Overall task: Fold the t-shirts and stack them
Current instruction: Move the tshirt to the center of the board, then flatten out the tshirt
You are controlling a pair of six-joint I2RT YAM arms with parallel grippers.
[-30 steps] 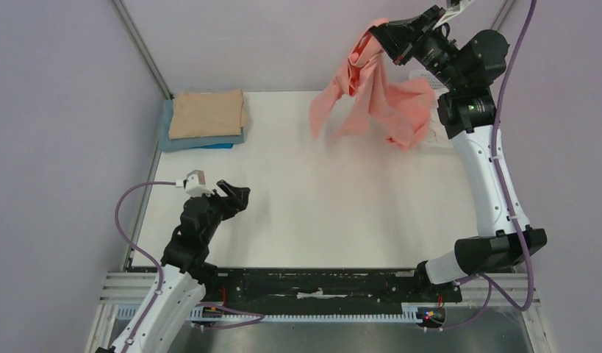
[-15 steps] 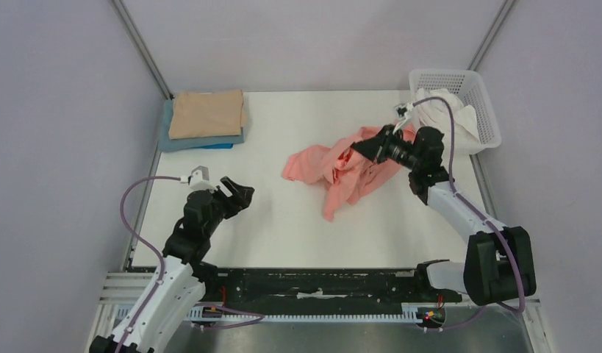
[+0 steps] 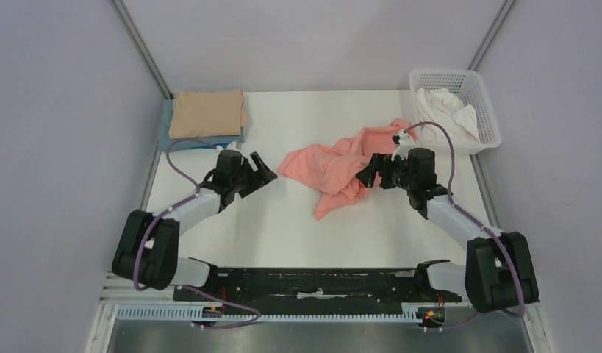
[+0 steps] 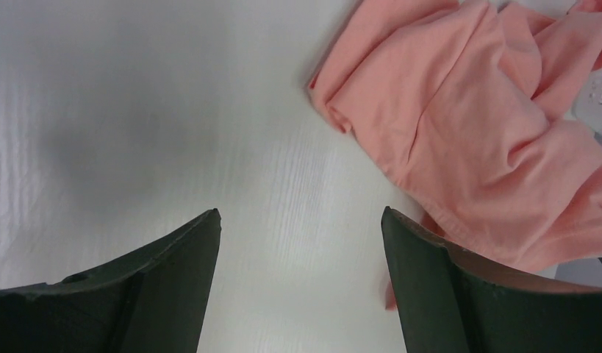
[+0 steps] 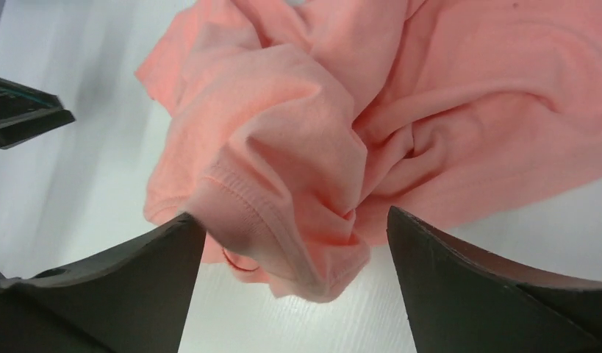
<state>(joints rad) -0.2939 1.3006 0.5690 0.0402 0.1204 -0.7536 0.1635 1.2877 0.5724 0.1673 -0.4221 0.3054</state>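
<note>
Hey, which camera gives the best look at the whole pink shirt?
Top external: the whole crumpled salmon-pink t-shirt shows, outline included. Left wrist catches only one side of it; right wrist only bunched folds close up.

We see a white table (image 3: 283, 235) with a faint wood grain, plainer in the left wrist view (image 4: 136, 95). Pale lavender walls close it in on three sides: back wall (image 3: 305, 44), left wall (image 3: 55, 147) and right wall (image 3: 562, 132). Slim grey metal posts, left post (image 3: 141, 48) and right post (image 3: 487, 37), run up the two far corners. A black strip (image 3: 320, 283) lines the table's near edge, with a grey metal surface (image 3: 320, 338) below it. The light is even and the shadows are soft.
</note>
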